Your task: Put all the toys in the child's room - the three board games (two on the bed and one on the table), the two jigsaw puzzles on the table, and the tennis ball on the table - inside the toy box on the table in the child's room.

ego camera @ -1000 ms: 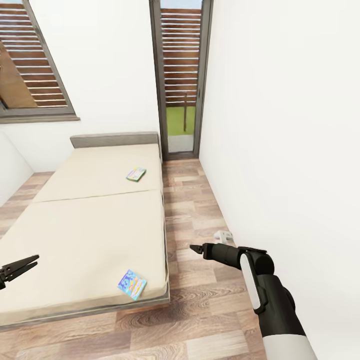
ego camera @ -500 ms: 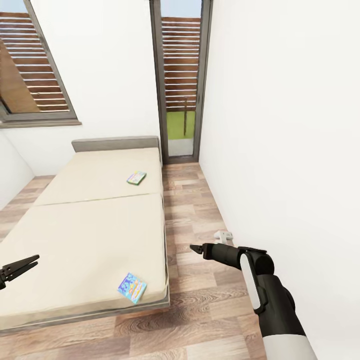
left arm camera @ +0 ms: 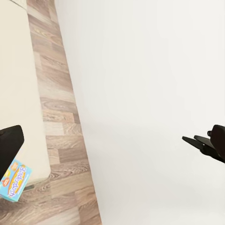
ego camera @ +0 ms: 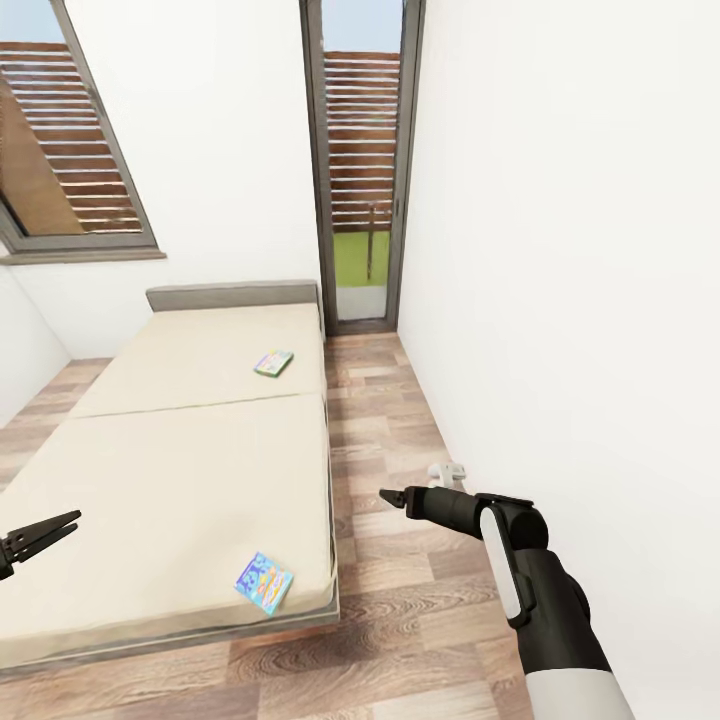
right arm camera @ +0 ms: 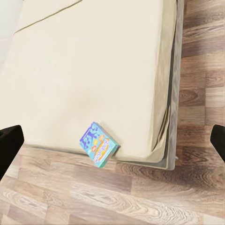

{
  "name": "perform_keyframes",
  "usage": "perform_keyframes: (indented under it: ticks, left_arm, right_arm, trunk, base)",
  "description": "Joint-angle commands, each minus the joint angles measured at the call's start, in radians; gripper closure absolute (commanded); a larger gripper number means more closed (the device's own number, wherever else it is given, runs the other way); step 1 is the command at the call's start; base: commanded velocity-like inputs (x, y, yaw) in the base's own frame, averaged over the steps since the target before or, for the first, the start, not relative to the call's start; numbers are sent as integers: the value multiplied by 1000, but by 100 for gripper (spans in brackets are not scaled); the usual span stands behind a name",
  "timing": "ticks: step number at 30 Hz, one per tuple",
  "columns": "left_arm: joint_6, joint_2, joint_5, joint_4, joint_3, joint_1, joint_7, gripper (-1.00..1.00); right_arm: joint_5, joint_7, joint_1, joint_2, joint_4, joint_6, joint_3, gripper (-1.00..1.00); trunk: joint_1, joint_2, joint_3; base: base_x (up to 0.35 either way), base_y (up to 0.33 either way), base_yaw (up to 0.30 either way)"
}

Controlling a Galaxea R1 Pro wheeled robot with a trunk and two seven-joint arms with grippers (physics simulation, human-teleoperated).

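Compared with a second ago our whole view has tipped up a bit, so the bed (ego camera: pixel 180 470) sits lower in frame; the things themselves haven't shifted. We count two board games on it: a blue one (ego camera: pixel 264 583) near the foot corner, lying flat and skewed to the mattress edge, and a greenish one (ego camera: pixel 273 362) up toward the headboard (ego camera: pixel 232 296). Our left gripper (ego camera: pixel 66 522) looks slightly spread, our right gripper (ego camera: pixel 386 496) wide open, both empty.

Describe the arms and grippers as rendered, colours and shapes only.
In the head view the right arm is dark grey to black, rounded, with a white inset strip along the forearm and a pale lower segment. The right gripper is black, tapering to slim pointed fingers. The left gripper is likewise black with thin pointed fingers. No cables or markings visible.
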Motion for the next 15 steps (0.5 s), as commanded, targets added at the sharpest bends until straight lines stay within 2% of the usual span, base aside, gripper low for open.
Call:
perform_keyframes:
  ticks: [1, 15]
  left_arm:
    - [10, 0, -6, 0, 1, -1, -7, -100]
    - [8, -1, -5, 0, 1, -1, -7, -100]
  right_arm:
    - [-2, 2, -1, 1, -1, 7, -3, -100]
    - [-3, 2, -1, 1, 0, 7, -3, -100]
  trunk:
    - [1, -2, 0]
    - [1, -2, 23]
  base:
    - [0, 0, 0]
    - [0, 0, 0]
